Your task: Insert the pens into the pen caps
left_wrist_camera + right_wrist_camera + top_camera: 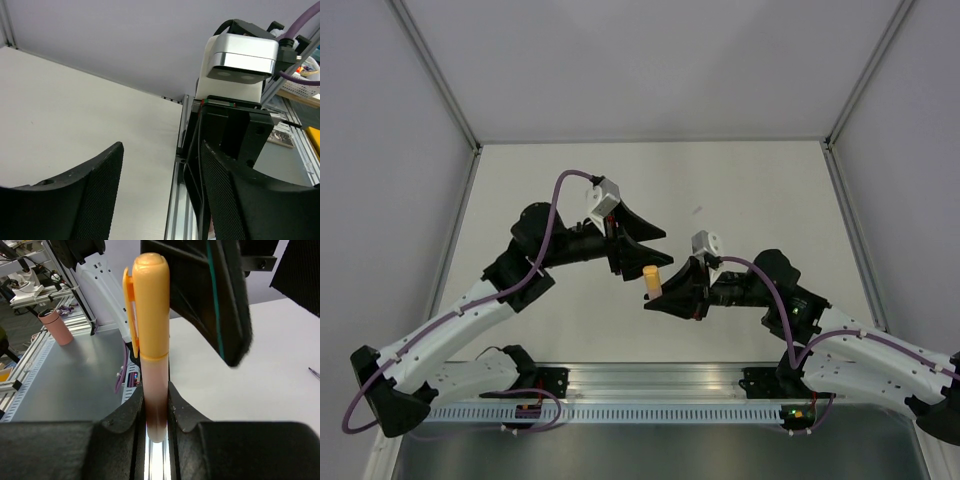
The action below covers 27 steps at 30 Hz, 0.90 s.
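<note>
White tabletop, grey walls. Right claw clamped on the pink-orange marker, which stands upright between the arms. Orange cap looks fully seated on its tip. Left claw gapes empty, just beside the cap. Judged: this pen is done; next, set it down and fetch another. No legible writing.

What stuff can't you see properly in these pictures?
1. The bottom end of the pink-orange marker: in the right wrist view it is hidden between the fingers of the right gripper.
2. A thin stick on the table: in the right wrist view it is cut off by the right edge.
3. A tiny dark speck: in the top view it is too small to name.
</note>
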Tool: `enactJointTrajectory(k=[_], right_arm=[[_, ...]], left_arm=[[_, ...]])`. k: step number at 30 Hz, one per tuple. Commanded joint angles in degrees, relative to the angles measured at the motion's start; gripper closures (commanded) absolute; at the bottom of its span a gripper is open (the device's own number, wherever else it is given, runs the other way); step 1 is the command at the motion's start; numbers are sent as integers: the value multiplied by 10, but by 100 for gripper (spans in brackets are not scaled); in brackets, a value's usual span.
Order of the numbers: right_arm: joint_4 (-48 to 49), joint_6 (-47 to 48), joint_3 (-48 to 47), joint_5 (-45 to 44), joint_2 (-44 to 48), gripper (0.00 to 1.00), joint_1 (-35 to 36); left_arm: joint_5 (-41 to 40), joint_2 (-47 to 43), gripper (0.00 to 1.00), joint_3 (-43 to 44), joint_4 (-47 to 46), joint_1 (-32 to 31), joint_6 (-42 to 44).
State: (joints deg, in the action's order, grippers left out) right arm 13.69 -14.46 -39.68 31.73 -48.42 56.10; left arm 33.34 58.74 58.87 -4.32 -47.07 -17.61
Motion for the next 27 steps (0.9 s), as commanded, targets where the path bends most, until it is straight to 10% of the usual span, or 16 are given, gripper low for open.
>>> enactJointTrajectory(k=[1, 27], right_arm=[[8, 6, 0, -2, 2, 100, -4], [14, -3, 14, 42, 26, 100, -3]], left_arm=[[5, -49, 29, -8, -60, -4, 1], [80, -70, 38, -13, -75, -4, -64]])
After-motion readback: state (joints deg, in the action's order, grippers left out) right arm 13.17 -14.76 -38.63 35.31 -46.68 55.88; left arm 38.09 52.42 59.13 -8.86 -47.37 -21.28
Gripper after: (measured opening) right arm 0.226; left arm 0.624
